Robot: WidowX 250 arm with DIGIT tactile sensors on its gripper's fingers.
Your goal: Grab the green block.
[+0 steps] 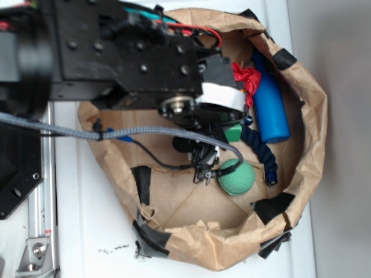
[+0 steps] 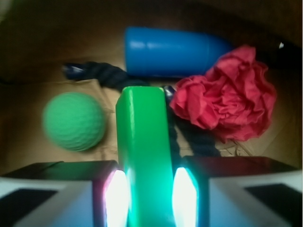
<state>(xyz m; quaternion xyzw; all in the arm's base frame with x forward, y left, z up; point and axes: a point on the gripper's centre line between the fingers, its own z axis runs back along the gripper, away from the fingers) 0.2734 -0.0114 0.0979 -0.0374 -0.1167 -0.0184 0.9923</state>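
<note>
The green block [image 2: 144, 142] is a bright green, smooth bar that runs straight away from the camera in the wrist view. It lies between my two lit pads [image 2: 116, 196]. My gripper [image 2: 150, 194] is shut on its near end, with both pads pressed flat against its sides. In the exterior view only a small corner of the green block [image 1: 233, 134] shows under the arm's wrist, and the fingers themselves are only partly hidden there. I cannot tell whether the block is off the paper floor.
A paler green dimpled ball [image 2: 73, 121] lies left of the block. A blue bottle [image 2: 170, 52] lies across the far end, with crumpled red cloth [image 2: 227, 101] to the right. A dark blue rope [image 1: 261, 152] curls beneath. A brown paper bag wall [image 1: 313, 116] rings everything.
</note>
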